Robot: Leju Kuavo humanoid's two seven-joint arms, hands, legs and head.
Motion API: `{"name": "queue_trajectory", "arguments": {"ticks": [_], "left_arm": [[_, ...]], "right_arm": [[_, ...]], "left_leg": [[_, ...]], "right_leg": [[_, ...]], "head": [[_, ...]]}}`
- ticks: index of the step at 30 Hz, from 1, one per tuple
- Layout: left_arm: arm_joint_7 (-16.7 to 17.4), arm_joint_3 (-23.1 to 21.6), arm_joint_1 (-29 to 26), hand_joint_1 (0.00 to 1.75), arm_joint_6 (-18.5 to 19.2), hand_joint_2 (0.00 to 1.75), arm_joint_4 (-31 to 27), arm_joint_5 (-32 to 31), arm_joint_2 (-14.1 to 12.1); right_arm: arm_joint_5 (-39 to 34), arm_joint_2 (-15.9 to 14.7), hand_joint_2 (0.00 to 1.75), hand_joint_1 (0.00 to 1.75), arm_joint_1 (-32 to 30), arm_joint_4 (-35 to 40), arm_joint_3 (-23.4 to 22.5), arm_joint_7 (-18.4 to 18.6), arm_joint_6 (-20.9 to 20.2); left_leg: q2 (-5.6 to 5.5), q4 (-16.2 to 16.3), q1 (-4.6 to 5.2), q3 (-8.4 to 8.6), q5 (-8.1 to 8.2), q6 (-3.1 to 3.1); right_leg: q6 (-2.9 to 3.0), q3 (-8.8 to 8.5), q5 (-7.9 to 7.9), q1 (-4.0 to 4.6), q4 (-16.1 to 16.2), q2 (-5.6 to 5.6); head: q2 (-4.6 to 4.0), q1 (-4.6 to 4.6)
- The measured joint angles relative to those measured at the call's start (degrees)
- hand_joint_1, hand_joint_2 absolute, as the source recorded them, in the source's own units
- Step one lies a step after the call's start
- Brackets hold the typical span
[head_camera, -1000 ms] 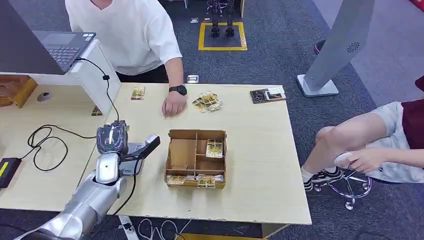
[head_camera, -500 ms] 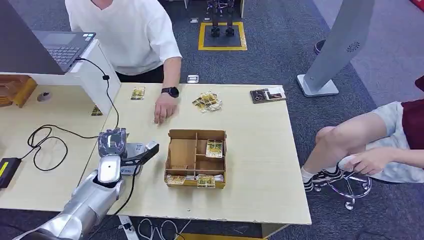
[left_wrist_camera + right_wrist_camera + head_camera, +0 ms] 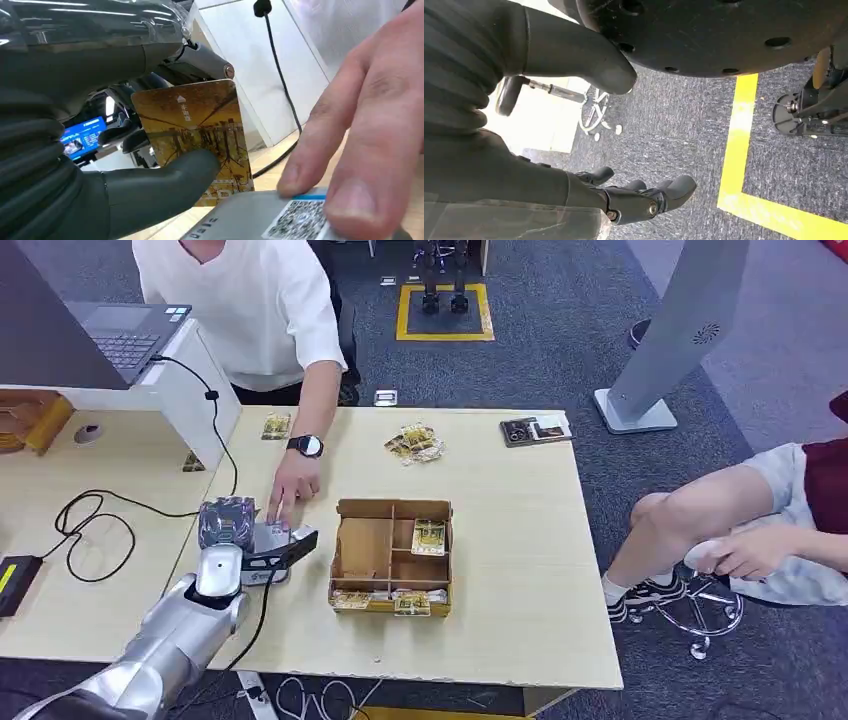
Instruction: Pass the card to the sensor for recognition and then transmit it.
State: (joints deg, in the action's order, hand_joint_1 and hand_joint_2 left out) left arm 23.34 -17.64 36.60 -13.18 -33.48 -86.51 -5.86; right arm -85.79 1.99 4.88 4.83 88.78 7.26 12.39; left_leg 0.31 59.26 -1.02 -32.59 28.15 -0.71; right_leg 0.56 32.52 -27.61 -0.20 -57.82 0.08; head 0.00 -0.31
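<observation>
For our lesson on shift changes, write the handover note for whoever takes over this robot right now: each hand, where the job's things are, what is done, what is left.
Left hand: grips the card between thumb and fingers, upright, just above the sensor at the table's left part.
Right hand: hangs over the floor, holds nothing, fingers open.
A person's hand reaches in, fingertips on the sensor beside the card.
Done: card picked up and brought to the sensor.
Left: recognition cannot be confirmed from the pictures; then pass the card on.
More cards lie in the cardboard box.
</observation>
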Motion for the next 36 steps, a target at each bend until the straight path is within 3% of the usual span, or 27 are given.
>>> {"name": "queue_trajectory", "arguments": {"ticks": [10, 19, 29, 36], "left_arm": [[-0.59, -0.61, 1.1, 1.75, -0.57, 1.75, -0.02, 1.16, -0.04], [-1.68, -1.35, 1.97, 1.75, 1.16, 1.75, -0.59, 2.36, -0.55], [-6.33, -4.45, 4.26, 1.75, 12.97, 1.75, -0.9, 8.49, -0.66], [-9.07, -7.56, 5.59, 1.75, 17.49, 1.75, -1.03, 14.03, -1.22]], "right_arm": [[-0.17, 0.0, 1.75, 0.0, -0.01, -0.02, 0.0, 0.06, -0.04], [-0.26, 0.0, 1.75, 0.0, -0.04, -0.17, 0.0, 0.04, -0.37], [-1.26, 0.0, 1.75, 0.0, -0.08, -0.39, 0.0, 0.04, -0.89], [-1.29, 0.0, 1.75, 0.0, -0.07, -0.5, 0.0, 0.11, -1.09]], "left_leg": [[0.0, 0.0, 0.0, 0.0, 0.0, 0.0], [0.01, 0.0, 0.0, 0.01, 0.0, 0.0], [-0.01, 0.0, 0.0, 0.09, 0.0, 0.0], [-0.06, -0.01, 0.0, 0.18, -0.06, -0.02]], "right_leg": [[0.0, 0.0, 0.0, 0.0, 0.0, 0.0], [0.0, 0.01, 0.0, 0.0, 0.0, 0.01], [0.0, -0.1, 0.0, 0.0, -0.01, -0.02], [0.0, -0.2, 0.0, 0.0, -0.07, -0.06]], "head": [[0.0, 0.0], [0.0, 0.0], [0.0, 0.0], [0.0, 0.0]]}}
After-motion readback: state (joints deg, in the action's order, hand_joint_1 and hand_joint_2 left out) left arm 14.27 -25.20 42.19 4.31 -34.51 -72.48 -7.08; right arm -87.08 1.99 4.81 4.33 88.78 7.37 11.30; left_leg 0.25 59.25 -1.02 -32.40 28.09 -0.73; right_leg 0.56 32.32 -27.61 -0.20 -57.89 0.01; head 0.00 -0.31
